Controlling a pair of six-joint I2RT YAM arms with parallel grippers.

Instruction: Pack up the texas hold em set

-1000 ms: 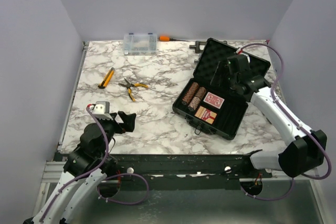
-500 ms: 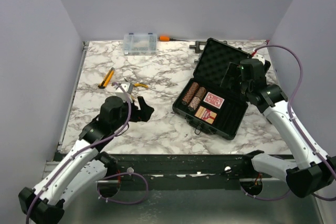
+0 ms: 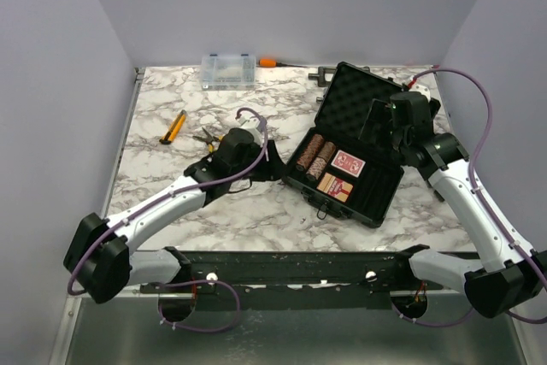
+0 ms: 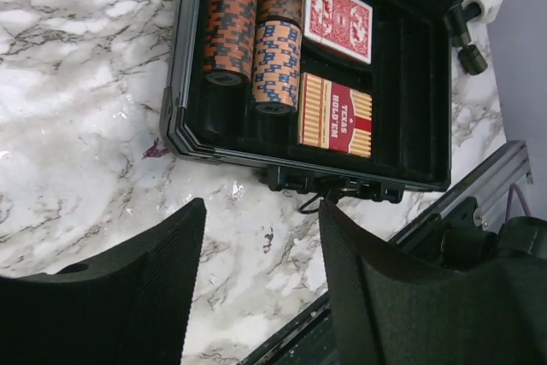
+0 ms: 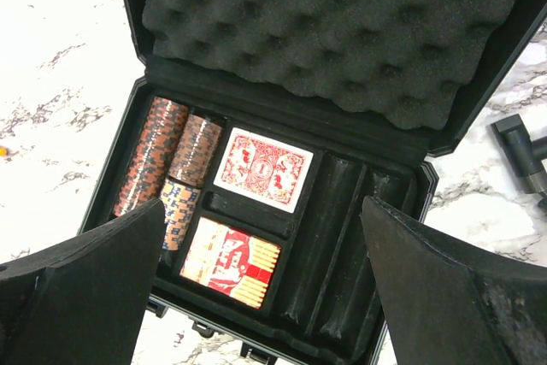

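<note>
Left arm of glossy white moulded shells and matt black cylindrical joints [image 3: 162,205] is being logged. The long links are being covered in white, and the bulky black shoulder housing [image 3: 96,256] is being left dark. A thin purple cable [image 3: 256,114] is being run along it, arched above the wrist.

Right arm of the same white-and-black build [image 3: 466,203] is being followed by a matching thin purple cable [image 3: 490,126] in a wide arc.

Left gripper [image 4: 262,211] is being noted with two broad black fingers [image 4: 128,297], the inner faces finely ribbed. Right gripper [image 5: 263,211] is being noted with black wedge-shaped fingers [image 5: 85,288], the surface grainy and the edges pale with wear.
</note>
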